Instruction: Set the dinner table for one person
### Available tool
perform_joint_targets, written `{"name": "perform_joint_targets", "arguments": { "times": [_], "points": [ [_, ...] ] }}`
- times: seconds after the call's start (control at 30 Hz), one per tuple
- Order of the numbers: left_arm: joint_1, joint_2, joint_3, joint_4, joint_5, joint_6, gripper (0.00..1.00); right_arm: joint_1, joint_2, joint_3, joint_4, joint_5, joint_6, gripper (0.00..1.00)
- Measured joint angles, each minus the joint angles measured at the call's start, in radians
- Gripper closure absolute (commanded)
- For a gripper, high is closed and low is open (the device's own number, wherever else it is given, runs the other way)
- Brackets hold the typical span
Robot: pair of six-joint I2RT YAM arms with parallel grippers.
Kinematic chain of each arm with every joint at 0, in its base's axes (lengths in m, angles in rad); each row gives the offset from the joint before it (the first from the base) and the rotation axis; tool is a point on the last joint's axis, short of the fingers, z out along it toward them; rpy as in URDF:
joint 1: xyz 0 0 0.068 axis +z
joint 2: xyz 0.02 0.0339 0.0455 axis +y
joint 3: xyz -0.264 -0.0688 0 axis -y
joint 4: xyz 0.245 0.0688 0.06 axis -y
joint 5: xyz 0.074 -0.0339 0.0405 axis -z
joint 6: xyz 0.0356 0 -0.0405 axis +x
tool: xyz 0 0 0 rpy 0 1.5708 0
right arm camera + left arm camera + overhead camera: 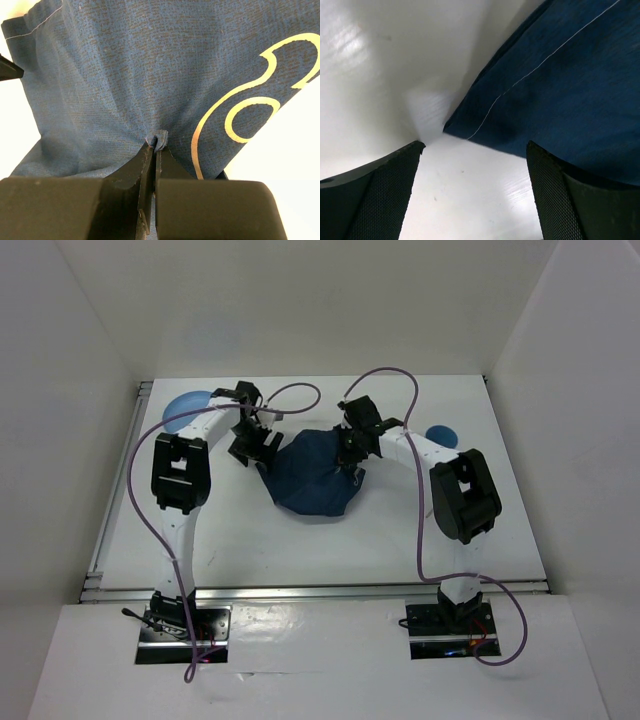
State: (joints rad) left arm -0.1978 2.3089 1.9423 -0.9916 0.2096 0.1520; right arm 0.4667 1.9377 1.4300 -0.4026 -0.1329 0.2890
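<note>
Navy placemat [305,485] is clamped by the right fingers [131,172], both arms [180,475] bent inward, left fingers [385,192] spread wide at its corner.

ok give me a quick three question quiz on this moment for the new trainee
1. True or false: the right pincer is shut on the navy cloth.
2. The left pincer is: A open, B shut on the cloth, C shut on nothing.
3. Fill in: the cloth's yellow print shows in the ___ wrist view.
Key: 1 true; 2 A; 3 right.
</note>
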Motion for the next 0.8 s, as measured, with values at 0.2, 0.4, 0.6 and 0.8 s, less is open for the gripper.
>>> {"name": "perform_joint_targets", "arguments": {
  "times": [0.2, 0.4, 0.6, 0.8],
  "points": [
    [0.0, 0.013, 0.011, 0.019, 0.028, -0.021, 0.46, 0.0, 0.0, -0.024, 0.013, 0.014, -0.011, 1.0],
    [-0.003, 0.026, 0.004, 0.015, 0.035, -0.004, 1.0, 0.0, -0.001, -0.03, 0.018, 0.023, -0.018, 1.0],
    [-0.003, 0.024, 0.0, 0.022, 0.04, -0.003, 1.0, 0.0, -0.004, -0.031, 0.027, 0.014, -0.023, 1.0],
    [-0.004, 0.02, -0.001, 0.024, 0.059, -0.041, 0.48, 0.0, -0.039, -0.052, 0.036, 0.006, -0.037, 1.0]
  ]
}}
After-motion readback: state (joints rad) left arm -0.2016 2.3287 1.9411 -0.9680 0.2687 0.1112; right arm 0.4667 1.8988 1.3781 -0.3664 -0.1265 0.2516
